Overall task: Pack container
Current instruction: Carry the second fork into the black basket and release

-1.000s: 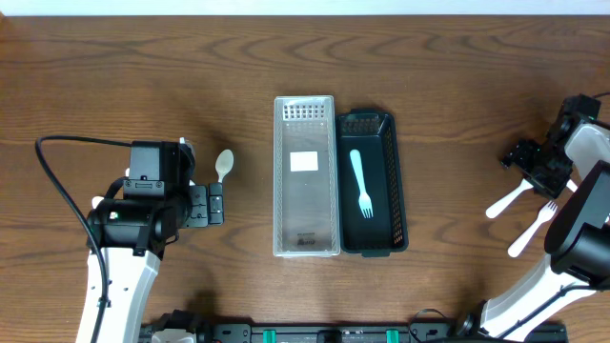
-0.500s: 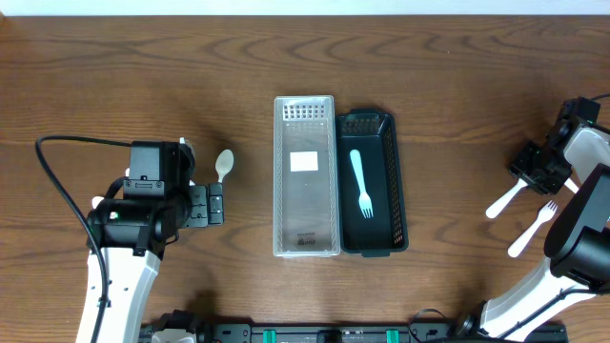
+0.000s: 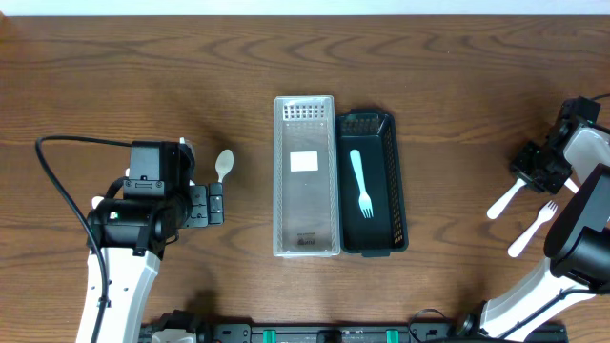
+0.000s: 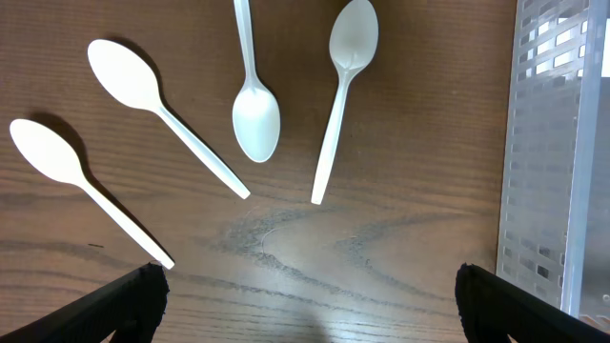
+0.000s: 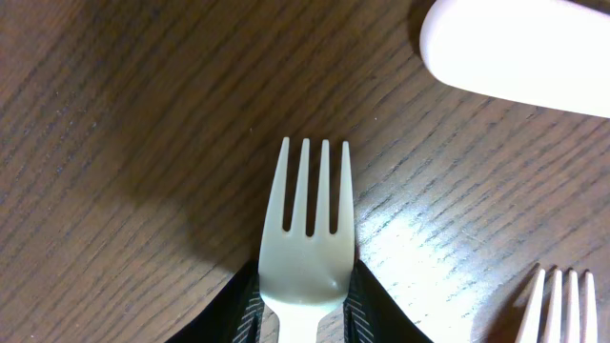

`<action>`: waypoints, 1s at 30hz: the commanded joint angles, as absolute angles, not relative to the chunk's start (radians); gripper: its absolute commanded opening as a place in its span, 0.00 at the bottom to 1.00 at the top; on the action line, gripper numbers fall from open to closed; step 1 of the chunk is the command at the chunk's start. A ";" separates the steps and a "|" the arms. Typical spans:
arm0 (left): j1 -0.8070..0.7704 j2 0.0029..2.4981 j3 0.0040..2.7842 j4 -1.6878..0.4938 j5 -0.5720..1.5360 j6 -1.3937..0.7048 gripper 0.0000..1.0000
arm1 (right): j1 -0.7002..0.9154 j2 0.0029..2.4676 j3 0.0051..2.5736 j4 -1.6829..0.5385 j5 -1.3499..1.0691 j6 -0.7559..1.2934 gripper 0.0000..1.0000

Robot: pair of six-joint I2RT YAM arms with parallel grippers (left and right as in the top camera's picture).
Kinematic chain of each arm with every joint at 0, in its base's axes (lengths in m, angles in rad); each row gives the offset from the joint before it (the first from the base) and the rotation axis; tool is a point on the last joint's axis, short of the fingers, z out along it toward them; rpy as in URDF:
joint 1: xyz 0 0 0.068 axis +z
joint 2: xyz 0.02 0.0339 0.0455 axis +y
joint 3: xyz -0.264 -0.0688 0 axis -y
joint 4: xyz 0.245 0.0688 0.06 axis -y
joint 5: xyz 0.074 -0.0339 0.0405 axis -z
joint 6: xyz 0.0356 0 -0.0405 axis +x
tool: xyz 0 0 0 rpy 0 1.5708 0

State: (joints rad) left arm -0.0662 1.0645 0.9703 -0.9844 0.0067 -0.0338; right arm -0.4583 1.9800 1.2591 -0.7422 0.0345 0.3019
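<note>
Our left gripper [image 3: 215,203] hangs wide open left of the clear slotted plastic tray [image 3: 305,205]; our right gripper [image 3: 530,168], far right, pinches a white plastic fork [image 5: 307,238].

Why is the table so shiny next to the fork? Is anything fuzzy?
Right wrist view: glare on the wooden table right of the white fork, dark shadow on its left; the white handle looks fuzzy. Left wrist view: spoons sharp, soft shadows.
</note>
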 commanded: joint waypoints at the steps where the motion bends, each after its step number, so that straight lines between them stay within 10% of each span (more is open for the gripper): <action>1: -0.061 1.065 0.974 -0.986 -0.008 -0.047 0.98 | -0.464 2.008 1.225 -0.751 0.029 0.298 0.17; 19: -0.061 1.065 0.974 -0.986 -0.008 -0.047 0.98 | 0.031 1.468 1.290 -0.930 0.017 0.392 0.17; 30: -0.061 1.065 0.974 -0.986 -0.008 -0.047 0.98 | 0.442 1.558 1.290 -0.899 0.021 0.500 0.18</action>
